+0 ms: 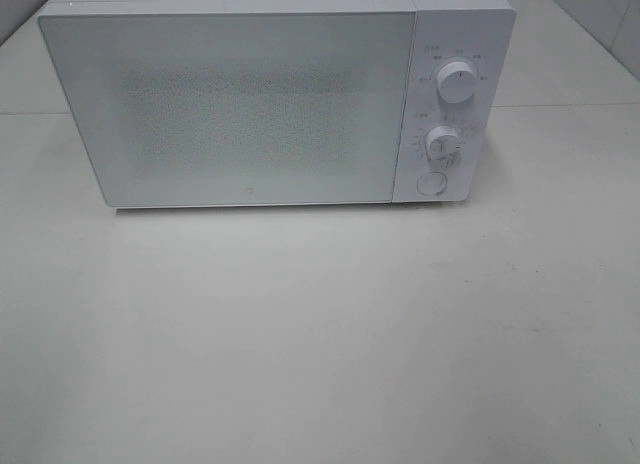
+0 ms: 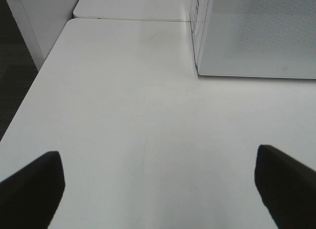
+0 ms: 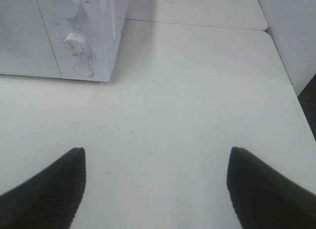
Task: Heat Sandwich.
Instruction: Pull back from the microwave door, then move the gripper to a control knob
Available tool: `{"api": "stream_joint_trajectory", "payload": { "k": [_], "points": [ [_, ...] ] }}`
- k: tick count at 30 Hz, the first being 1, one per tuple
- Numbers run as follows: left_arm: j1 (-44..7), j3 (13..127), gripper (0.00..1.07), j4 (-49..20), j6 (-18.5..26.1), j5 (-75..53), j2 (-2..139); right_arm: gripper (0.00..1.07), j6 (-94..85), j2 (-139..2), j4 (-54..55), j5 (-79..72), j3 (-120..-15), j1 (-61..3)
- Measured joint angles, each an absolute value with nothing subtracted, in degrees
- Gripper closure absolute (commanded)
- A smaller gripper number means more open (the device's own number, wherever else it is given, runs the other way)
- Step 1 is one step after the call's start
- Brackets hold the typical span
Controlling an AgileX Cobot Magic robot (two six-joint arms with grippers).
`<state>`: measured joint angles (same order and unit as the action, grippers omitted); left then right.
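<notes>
**Caller:** What's in front of you right now?

**Me:** A white microwave [image 1: 240, 104] at the back of the counter [image 1: 320, 344]. Its door [image 1: 150, 94] is shut, and the panel is frosted, so I can't see inside.

**Caller:** And the controls?

**Me:** They're down its right side: upper knob [image 1: 457, 85], lower knob [image 1: 441, 142] beneath it, round button [image 1: 431, 183] at the bottom.

**Caller:** How's your left tool?

**Me:** My left tool [image 2: 158, 152] hangs over the counter with its fingers spread wide and nothing between them. The microwave's left front corner is ahead of it, well apart.

**Caller:** And the right?

**Me:** My right tool [image 3: 157, 151] is wide too and holds nothing. It's over the counter, with the knob side of the microwave ahead of it and a clear gap between them.

**Caller:** Where's the sandwich?

**Me:** I can't tell. None of my views shows it.
</notes>
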<state>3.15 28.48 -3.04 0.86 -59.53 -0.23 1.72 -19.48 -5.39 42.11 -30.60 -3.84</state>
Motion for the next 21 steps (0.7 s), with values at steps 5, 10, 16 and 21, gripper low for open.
{"api": "stream_joint_trajectory", "payload": {
  "k": [5,10,16,21],
  "points": [
    [3.15,28.48,0.08,-3.04,0.86,-59.53,-0.29,0.31,1.78,-24.01,-5.39,36.67,-30.48,-3.84],
    [3.15,28.48,0.08,-3.04,0.86,-59.53,-0.29,0.31,1.78,-28.30,-5.39,31.86,-30.37,-3.84],
    [3.15,28.48,0.08,-3.04,0.86,-59.53,-0.29,0.31,1.83,-34.43,-5.39,24.18,-30.37,-3.84],
    [3.15,28.48,0.08,-3.04,0.86,-59.53,-0.29,0.31,1.83,-39.08,-5.39,19.37,-30.25,-3.78]
  ]
}}
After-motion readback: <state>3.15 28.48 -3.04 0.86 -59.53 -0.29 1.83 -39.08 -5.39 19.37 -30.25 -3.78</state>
